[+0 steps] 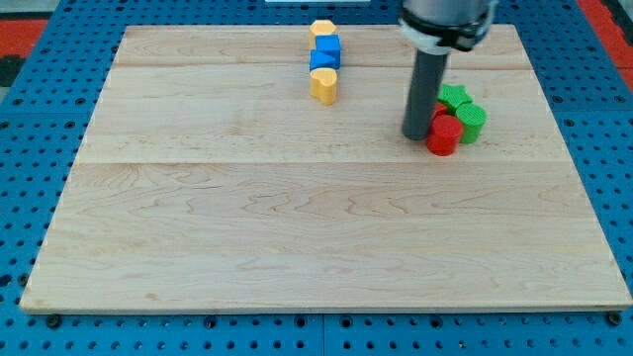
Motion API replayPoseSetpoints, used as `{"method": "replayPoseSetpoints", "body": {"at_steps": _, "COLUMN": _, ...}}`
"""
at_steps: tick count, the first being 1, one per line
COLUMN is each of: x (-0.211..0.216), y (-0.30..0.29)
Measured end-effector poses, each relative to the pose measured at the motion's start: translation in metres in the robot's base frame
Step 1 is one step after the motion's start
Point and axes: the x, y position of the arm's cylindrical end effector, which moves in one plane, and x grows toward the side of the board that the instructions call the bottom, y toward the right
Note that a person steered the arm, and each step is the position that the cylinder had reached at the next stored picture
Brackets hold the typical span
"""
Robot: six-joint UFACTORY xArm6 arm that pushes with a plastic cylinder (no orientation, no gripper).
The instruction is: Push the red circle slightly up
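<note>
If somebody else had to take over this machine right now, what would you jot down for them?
My tip is on the board, right beside the red circle, on its left in the view, and seemingly touching it.
The red circle sits in a tight cluster: another red block just above it, mostly hidden by the rod, a green star above that, and a green block to the right.
At the view's top centre, a separate column: yellow block, blue blocks, yellow block.
Done: whether the upward push has started cannot be told.
Left: get below the red circle and nudge it slightly up.
</note>
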Motion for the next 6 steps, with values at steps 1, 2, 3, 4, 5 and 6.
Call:
{"method": "replayPoseSetpoints", "body": {"at_steps": 1, "x": -0.003, "y": 0.023}}
{"method": "replayPoseSetpoints", "body": {"at_steps": 2, "x": -0.005, "y": -0.017}}
{"method": "replayPoseSetpoints", "body": {"at_steps": 3, "x": 0.015, "y": -0.032}}
{"method": "replayPoseSetpoints", "body": {"at_steps": 4, "x": 0.054, "y": -0.014}}
{"method": "replayPoseSetpoints", "body": {"at_steps": 5, "x": 0.047, "y": 0.006}}
{"method": "replayPoseSetpoints", "body": {"at_steps": 6, "x": 0.042, "y": 0.031}}
